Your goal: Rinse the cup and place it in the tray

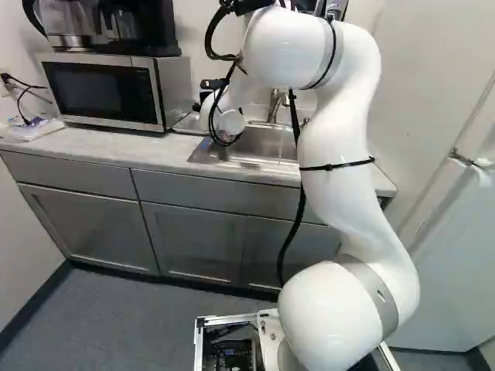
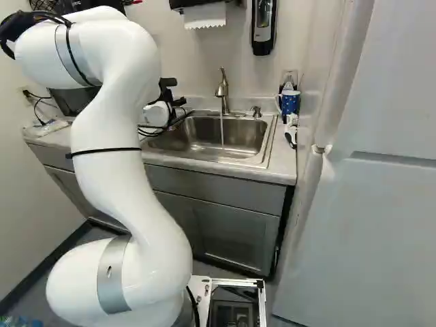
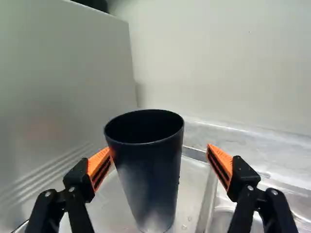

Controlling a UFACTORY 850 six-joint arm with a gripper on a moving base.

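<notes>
Past the arm's white wrist, the black gripper (image 2: 170, 92) shows only in part over the left end of the sink. In the wrist view the gripper (image 3: 159, 158) is open, its orange pads wide apart. A dark, tapered cup (image 3: 150, 179) stands upright between them with its mouth up. One pad (image 3: 99, 165) is at or very near the cup's wall; the other is well apart from it. Under the cup is a shiny metal tray (image 3: 208, 201) with water drops; the same tray (image 1: 188, 124) shows beside the microwave in the left base view.
Water runs from the faucet (image 2: 222, 88) into the steel sink (image 2: 204, 139). The microwave (image 1: 116, 91) stands close beside the tray, its side wall (image 3: 63, 97) rising near the gripper. A blue mug (image 2: 289, 102) is at the counter's far right, beside the white door (image 2: 368, 204).
</notes>
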